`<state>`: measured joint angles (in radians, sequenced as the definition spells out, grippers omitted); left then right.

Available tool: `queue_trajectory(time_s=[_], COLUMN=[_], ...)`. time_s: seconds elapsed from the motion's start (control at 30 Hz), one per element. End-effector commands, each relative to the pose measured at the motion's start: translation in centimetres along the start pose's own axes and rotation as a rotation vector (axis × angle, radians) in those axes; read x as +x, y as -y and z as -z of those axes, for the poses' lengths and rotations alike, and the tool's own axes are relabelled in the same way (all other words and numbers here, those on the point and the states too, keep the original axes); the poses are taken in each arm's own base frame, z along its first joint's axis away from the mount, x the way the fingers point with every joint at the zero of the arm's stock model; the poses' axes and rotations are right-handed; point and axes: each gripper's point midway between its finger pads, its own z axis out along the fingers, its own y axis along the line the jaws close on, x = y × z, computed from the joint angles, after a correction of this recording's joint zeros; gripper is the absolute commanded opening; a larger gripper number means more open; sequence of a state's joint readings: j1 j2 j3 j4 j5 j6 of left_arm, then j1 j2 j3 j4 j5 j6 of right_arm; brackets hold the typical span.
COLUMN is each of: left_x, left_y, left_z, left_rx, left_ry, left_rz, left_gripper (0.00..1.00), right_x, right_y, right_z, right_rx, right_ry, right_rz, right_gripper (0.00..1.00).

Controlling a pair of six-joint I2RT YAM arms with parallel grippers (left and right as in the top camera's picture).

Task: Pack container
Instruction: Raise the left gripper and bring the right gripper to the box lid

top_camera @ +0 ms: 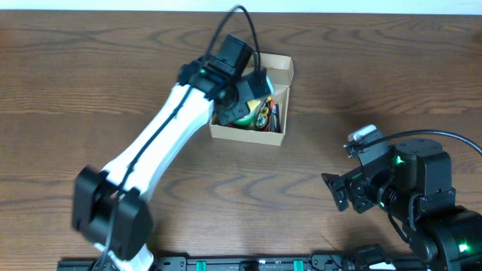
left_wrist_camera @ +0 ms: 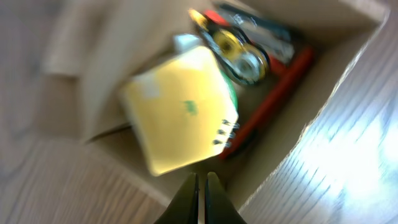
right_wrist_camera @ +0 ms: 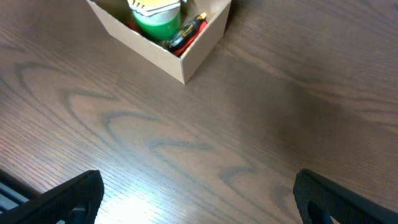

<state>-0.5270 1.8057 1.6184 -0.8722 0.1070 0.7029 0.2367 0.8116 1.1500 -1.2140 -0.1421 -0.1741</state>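
– Far centre of the table, that's where the container (top_camera: 256,136) sits?

– Yep. Open-topped, already stuffed, w/ my left arm reaching over it. Right arm's parked near right, well apart from the box.

– Grippers?

– Left gripper (left_wrist_camera: 200,196): fingers pressed together, nothing between them, hovering above the box's open top. Right gripper (right_wrist_camera: 198,198): spread wide, empty, only bare table (right_wrist_camera: 205,124) under it.

– What's inside?

– Yellow pad (left_wrist_camera: 180,115) on top, lying tilted, something green under it. Red pen (left_wrist_camera: 273,102) along the right side, plus some shiny bits I can't ID. My wrist view's blurry.

– So what could go wrong?

– Main worry imo: the pad rides high, about rim level. If the lid's folded over it like that, it prob won't seat flat. Pushing the pad down w/ closed tips off-centre could tip it further or flick it out. Also the box is light cardboard, nothing bracing it. A sideways nudge on the wall would slide or spin it.
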Motion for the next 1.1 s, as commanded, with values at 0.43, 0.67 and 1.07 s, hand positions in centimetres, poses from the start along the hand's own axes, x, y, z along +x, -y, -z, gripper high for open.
queue_trajectory(time_s=[0.43,0.67,1.07], left_x=[3.6,7.0,6.9], left_y=[-11.2,-12.9,-12.7], left_z=[7.7,5.2,-3.4], left_rx=[-0.029,0.050,0.214], left_ry=[0.310,0.269,0.213], left_rz=[0.949,1.117,1.175], left_gripper=[0.06,0.06,0.06], right_x=[0.0,-0.6,-6.7], right_y=[0.1,-1.2,-2.1], right_z=[0.0,0.1,-1.7], right_rx=[0.001,-0.074,-0.180], right_ry=[-0.001,0.030,0.219], right_rz=[0.007,0.010,0.007], right_gripper=[0.99,0.99,0.68])
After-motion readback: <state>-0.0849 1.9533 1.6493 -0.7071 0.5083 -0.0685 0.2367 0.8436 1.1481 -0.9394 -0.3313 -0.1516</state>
